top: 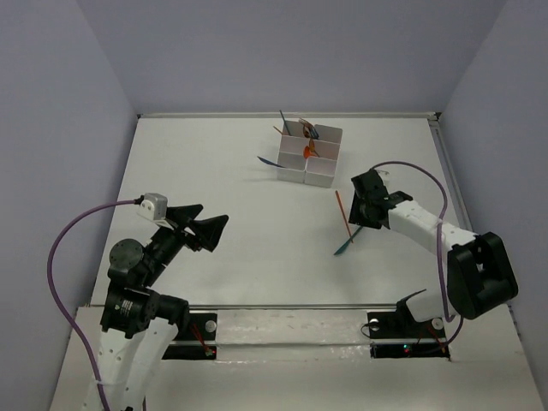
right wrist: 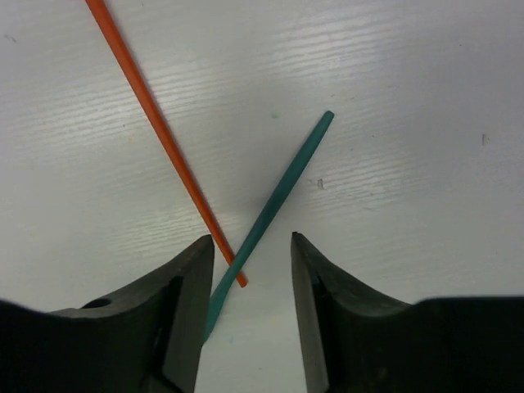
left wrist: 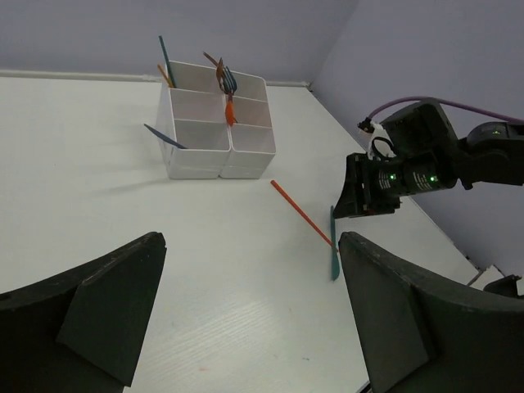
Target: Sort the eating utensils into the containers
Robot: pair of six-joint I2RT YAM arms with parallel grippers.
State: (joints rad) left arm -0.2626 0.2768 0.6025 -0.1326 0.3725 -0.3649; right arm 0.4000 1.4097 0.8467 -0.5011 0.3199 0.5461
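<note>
The right end effector [right wrist: 252, 246] is down low over the counter [top: 248, 257]. Its jaws are partway apart and it's not pinching anything as far as I can see. In its wrist view two loose utensils lie flat and crossed right at the gap. The orange one [right wrist: 160, 135] runs from the top left of the frame down to between the fingertips. The teal one [right wrist: 282, 184] slants from the upper right down toward the lower left finger. In the overhead view that pair sits right of centre, close to the containers and below them in the frame.

The white six-compartment block [top: 291, 169] is in the upper middle of the overhead shot. A bunch of utensils are standing in it, mostly in the far compartments. One teal utensil [left wrist: 164, 136] pokes out sideways toward the left of the frame.

The left end effector [left wrist: 250, 241] is spread wide with nothing in it. It hovers at the lower left of the overhead view, nowhere near the utensils.
</note>
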